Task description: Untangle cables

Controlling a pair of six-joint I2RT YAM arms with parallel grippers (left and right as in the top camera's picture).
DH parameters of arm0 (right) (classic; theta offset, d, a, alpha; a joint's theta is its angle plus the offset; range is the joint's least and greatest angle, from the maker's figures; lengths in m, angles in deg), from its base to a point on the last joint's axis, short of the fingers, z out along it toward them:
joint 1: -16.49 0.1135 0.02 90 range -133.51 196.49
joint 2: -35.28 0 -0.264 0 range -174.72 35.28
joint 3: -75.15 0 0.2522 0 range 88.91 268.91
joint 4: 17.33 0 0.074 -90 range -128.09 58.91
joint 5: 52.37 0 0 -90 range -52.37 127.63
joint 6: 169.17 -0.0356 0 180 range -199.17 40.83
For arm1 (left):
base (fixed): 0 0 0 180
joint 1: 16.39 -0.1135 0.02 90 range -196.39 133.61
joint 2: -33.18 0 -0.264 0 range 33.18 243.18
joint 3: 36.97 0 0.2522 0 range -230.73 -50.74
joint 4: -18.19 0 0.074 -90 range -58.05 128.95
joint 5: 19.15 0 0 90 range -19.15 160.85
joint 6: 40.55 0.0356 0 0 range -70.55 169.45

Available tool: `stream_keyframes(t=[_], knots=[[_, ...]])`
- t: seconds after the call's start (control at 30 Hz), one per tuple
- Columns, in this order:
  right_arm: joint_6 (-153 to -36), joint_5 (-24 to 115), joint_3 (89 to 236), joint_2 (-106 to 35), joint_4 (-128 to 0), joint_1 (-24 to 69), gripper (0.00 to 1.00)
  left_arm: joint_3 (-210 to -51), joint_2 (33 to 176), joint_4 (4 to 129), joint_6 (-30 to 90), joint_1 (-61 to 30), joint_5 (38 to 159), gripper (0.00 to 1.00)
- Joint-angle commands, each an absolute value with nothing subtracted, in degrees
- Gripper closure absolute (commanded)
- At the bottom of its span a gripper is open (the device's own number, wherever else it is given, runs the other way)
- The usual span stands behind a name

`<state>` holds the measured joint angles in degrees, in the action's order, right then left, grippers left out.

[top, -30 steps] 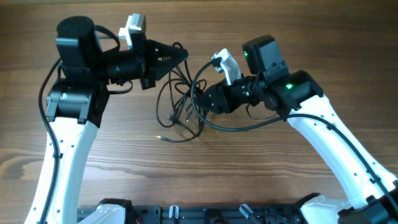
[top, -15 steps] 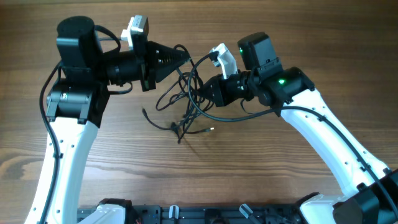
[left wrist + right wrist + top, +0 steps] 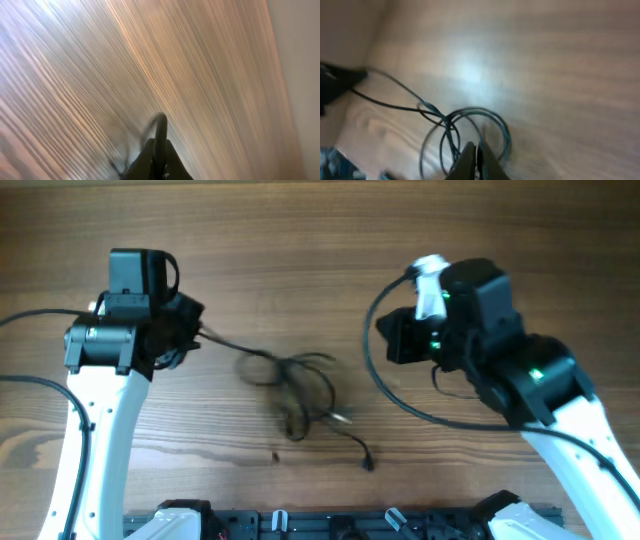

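The cables (image 3: 292, 385) lie as a loose black tangle on the wood in the middle, with a silver-tipped plug (image 3: 341, 418) and a black plug end (image 3: 368, 465) trailing toward the front. One strand runs taut from the tangle to my left gripper (image 3: 197, 330), which is shut on it. In the left wrist view that cable (image 3: 160, 125) sticks out between the closed fingers of the left gripper (image 3: 159, 146), and the picture is motion-blurred. My right gripper (image 3: 385, 338) is off to the right of the tangle. It (image 3: 476, 146) is shut, with nothing between the fingers and the looped cables (image 3: 465, 120) beyond them.
A thicker black arm wire (image 3: 385, 395) loops out from the right arm over the wood. The left arm's own wire (image 3: 35, 315) runs off the left edge. A black rail (image 3: 330, 520) lines the table's front edge.
Both arms have pulled apart. The left one drew back left with its cable, stretching a strand. The right gripper shut and moved right, away from the tangle, which now lies spread on the table.
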<state>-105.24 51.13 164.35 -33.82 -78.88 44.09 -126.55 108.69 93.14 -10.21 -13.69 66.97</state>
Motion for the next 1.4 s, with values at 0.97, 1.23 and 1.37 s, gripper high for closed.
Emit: stream_keyframes(t=[0.97,1.23,1.37], knots=[[-100.3,79.6,165.0,-57.2,-69.4,44.3,0.73,-126.5,109.3,51.7,-5.0,-10.4,143.0,0.96],[-101.8,79.5,165.0,-55.0,-64.3,44.2,0.96,-126.5,109.3,53.0,-1.9,-10.3,141.7,0.96],[-101.7,76.4,165.0,-49.2,-65.9,44.2,0.96,-126.5,109.3,66.5,-0.3,-11.3,117.5,0.96]])
